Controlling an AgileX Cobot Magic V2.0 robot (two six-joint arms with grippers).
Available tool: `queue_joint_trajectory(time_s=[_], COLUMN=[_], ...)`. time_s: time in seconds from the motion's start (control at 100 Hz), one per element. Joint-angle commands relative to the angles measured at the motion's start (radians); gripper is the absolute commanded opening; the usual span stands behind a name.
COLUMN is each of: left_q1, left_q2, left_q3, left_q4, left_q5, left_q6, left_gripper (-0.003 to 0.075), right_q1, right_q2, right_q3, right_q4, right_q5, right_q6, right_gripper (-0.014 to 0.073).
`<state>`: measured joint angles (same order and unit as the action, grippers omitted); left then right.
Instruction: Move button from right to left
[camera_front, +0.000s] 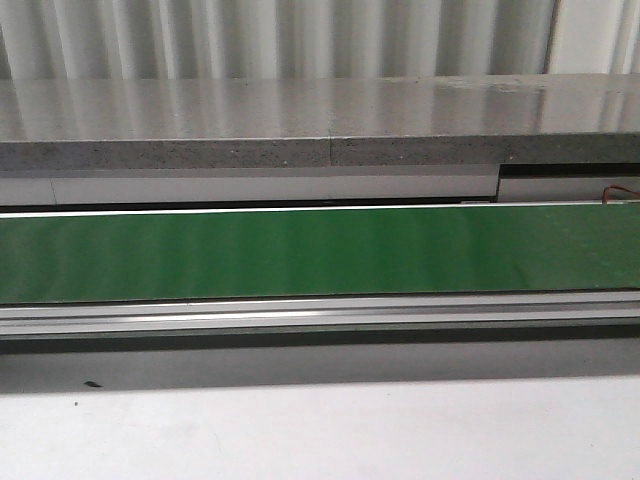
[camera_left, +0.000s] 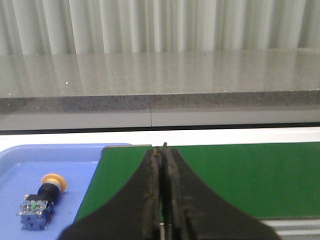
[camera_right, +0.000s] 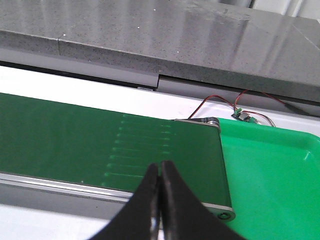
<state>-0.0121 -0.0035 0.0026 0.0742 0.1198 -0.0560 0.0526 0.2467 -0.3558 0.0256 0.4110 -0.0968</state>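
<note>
Looking forward over the bench (camera_front: 320, 430), I see a long green conveyor belt (camera_front: 320, 250) running across the whole width, edged in front by a silver rail (camera_front: 320, 315). Behind it stands a grey speckled stone ledge (camera_front: 300, 120), backed by pale corrugated wall panels (camera_front: 280, 40). Neither of my arms nor the button appears in this view.

From my left wrist, the button (camera_left: 41, 201) lies on its side in a blue tray (camera_left: 55, 165) just beside the end of the belt (camera_left: 240, 175). Its round yellow-orange cap (camera_left: 54, 181) sits on a black collar, and its squarish grey-blue block body, bearing a small green mark, points the other way. My left jaws (camera_left: 161, 150) are pressed together with nothing between them, hovering over the belt's end, apart from the button. Nothing lies between them and the tray.

From my right wrist, my right jaws (camera_right: 160, 167) are likewise closed and empty, above the belt (camera_right: 100, 145) near its roller end (camera_right: 222, 212). A bright green tray (camera_right: 270, 180) adjoins that end. Beyond it, red and black wires (camera_right: 235, 102) lead to a small green circuit board (camera_right: 242, 116) under the stone ledge (camera_right: 150, 40).
</note>
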Motion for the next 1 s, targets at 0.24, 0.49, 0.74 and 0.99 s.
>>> queue_joint_trajectory(time_s=[0.24, 0.49, 0.74, 0.99], left_q1=[-0.008, -0.008, -0.008, -0.008], left_q2=[-0.032, -0.032, -0.032, -0.032], left_q3=[0.041, 0.041, 0.041, 0.041], left_q4=[0.004, 0.004, 0.004, 0.004], left_q5=[-0.04, -0.04, -0.04, -0.04], left_q6=[0.023, 0.023, 0.023, 0.023], left_gripper=[-0.0021, -0.002, -0.0021, -0.002], right_q1=[0.003, 0.003, 0.003, 0.003], right_q2=[0.009, 0.009, 0.009, 0.009], right_q3=[-0.025, -0.025, -0.025, -0.025], right_q4=[-0.006, -0.006, -0.006, -0.006], right_q5=[-0.08, -0.08, -0.08, -0.08], right_q6=[-0.006, -0.006, -0.006, -0.006], right_gripper=[-0.0068, -0.0068, -0.0068, -0.0068])
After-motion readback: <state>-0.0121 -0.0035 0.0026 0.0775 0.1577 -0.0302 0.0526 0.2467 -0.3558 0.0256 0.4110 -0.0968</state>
